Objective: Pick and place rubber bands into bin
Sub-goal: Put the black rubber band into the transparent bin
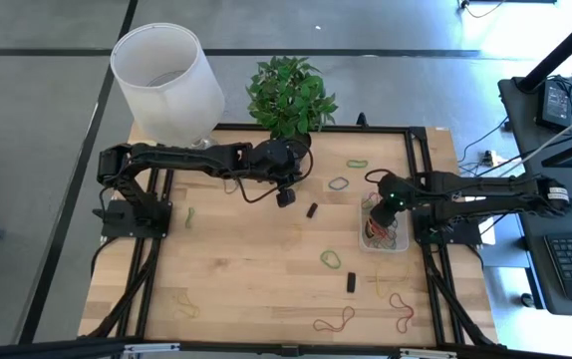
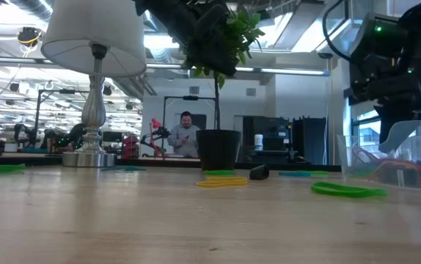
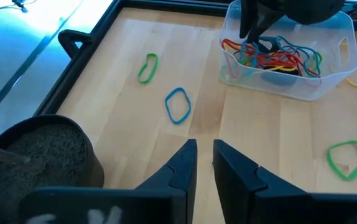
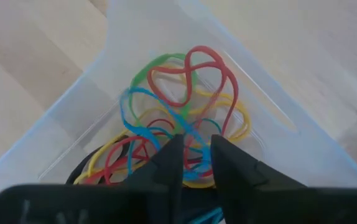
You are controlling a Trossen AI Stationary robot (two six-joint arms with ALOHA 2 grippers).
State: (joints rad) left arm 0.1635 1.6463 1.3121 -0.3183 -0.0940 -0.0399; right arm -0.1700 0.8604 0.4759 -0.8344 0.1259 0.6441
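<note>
The clear plastic bin [image 1: 398,245] sits on the right part of the table and holds a tangle of red, yellow, green and blue rubber bands [image 4: 188,93]. My right gripper [image 4: 197,146] points down into the bin [image 3: 346,37] just over that pile, with a narrow gap between its fingers. Loose bands lie flat on the wood: a green one [image 3: 147,67], a blue one [image 3: 178,104], another green one [image 1: 330,259] and red ones [image 1: 334,320] near the near edge. My left gripper [image 3: 204,158] hovers over bare wood beside the plant pot [image 3: 35,155], slightly open and empty. My right gripper comes from above, its fingertips [image 4: 172,149] right over a blue strand [image 4: 194,132] of the pile in the bin. Whether they touch it, I cannot tell. The bands lie on the bin's floor.
A potted plant [image 1: 288,95] and a white lamp [image 1: 166,75] stand at the far edge. Two small black blocks [image 1: 312,210] [image 1: 351,282] lie mid-table. A black frame [image 1: 421,179] borders the tabletop. Beyond the table a person [image 2: 186,136] stands far off.
</note>
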